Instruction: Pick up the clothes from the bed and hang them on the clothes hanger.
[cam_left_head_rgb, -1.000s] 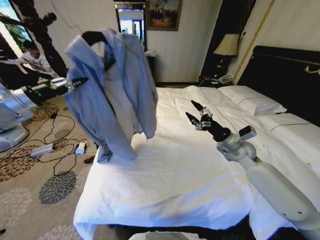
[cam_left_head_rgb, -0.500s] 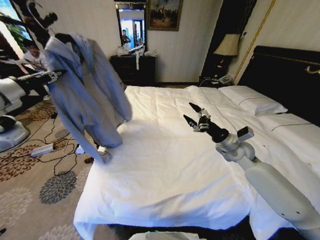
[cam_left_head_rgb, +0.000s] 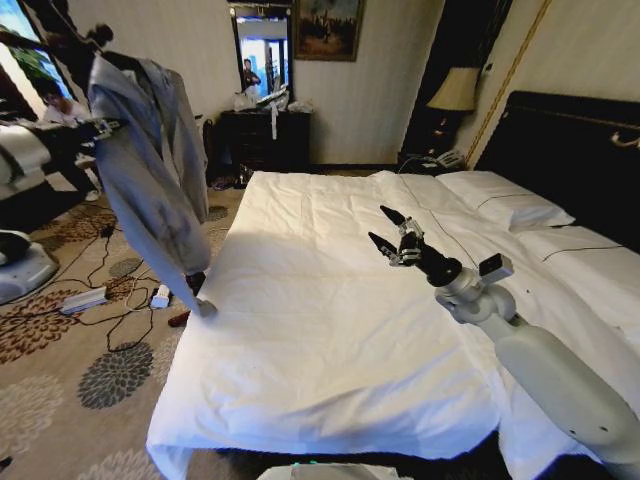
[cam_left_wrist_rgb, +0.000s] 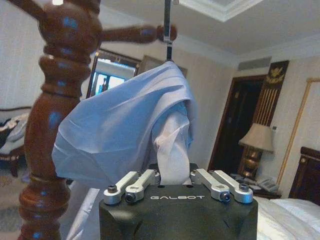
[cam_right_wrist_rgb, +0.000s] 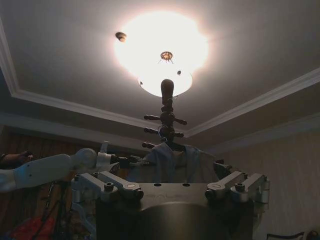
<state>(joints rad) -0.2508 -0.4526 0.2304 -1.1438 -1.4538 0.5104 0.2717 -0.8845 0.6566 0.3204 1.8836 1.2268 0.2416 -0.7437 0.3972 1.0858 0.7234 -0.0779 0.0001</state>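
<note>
The clothes, a grey-blue shirt (cam_left_head_rgb: 145, 170), hang in the air left of the bed (cam_left_head_rgb: 330, 320), beside the dark wooden clothes hanger stand (cam_left_head_rgb: 75, 40). My left gripper (cam_left_head_rgb: 103, 127) is shut on the shirt's cloth near its collar. In the left wrist view the shirt (cam_left_wrist_rgb: 125, 130) bunches between my fingers, right next to the stand's turned post (cam_left_wrist_rgb: 55, 100), and a thin dark rod at its top reaches a peg (cam_left_wrist_rgb: 135, 34). Over the middle of the bed my right gripper (cam_left_head_rgb: 390, 230) stands open and holds nothing. From the right wrist view the shirt (cam_right_wrist_rgb: 175, 160) shows against the stand (cam_right_wrist_rgb: 167, 115).
White pillows (cam_left_head_rgb: 505, 210) and a black headboard (cam_left_head_rgb: 570, 150) lie at the right. Cables and a power strip (cam_left_head_rgb: 85, 298) cross the patterned carpet left of the bed. A dark dresser (cam_left_head_rgb: 265, 135) stands at the far wall, a lamp (cam_left_head_rgb: 455, 95) by the headboard.
My left arm has carried the shirt leftward, off the bed's corner and up to the wooden stand. The right gripper has stayed open over the bed.
</note>
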